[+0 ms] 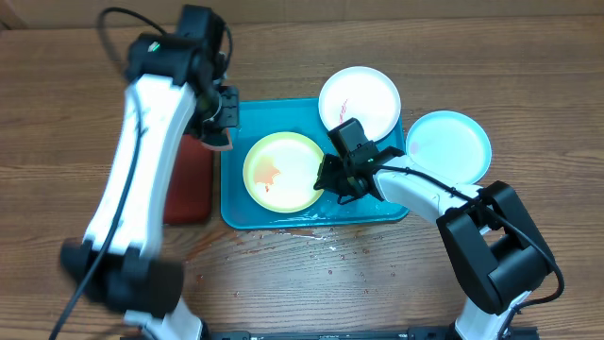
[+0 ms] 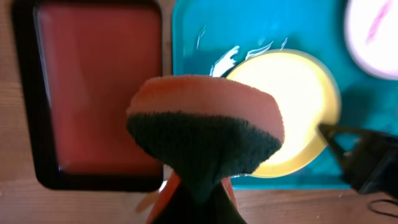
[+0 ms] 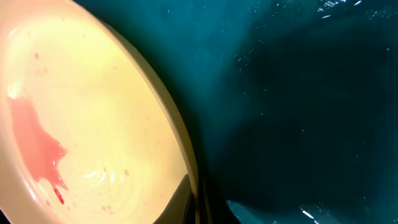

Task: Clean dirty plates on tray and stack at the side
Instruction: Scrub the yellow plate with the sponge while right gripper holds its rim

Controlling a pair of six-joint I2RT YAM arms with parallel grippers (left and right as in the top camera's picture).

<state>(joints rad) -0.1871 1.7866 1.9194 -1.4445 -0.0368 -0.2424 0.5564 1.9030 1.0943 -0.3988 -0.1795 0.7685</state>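
Note:
The pale green plate (image 1: 283, 172) lies on the turquoise tray (image 1: 283, 111) with a red-orange smear left of its middle. My right gripper (image 1: 332, 179) is shut on its right rim; in the right wrist view the rim (image 3: 93, 124) runs between my fingers (image 3: 196, 202). The white plate (image 1: 359, 99), with a red streak, rests on the tray's far right corner. The pale blue plate (image 1: 448, 146) lies on the table right of the tray. My left gripper (image 1: 219, 132) is shut on an orange and dark green sponge (image 2: 205, 124), above the tray's left edge.
A dark red black-rimmed tray (image 1: 189, 179) lies left of the turquoise tray and also shows in the left wrist view (image 2: 93, 93). Water glints on the turquoise tray (image 2: 249, 31). Small droplets lie on the wooden table (image 1: 326, 236) in front of it.

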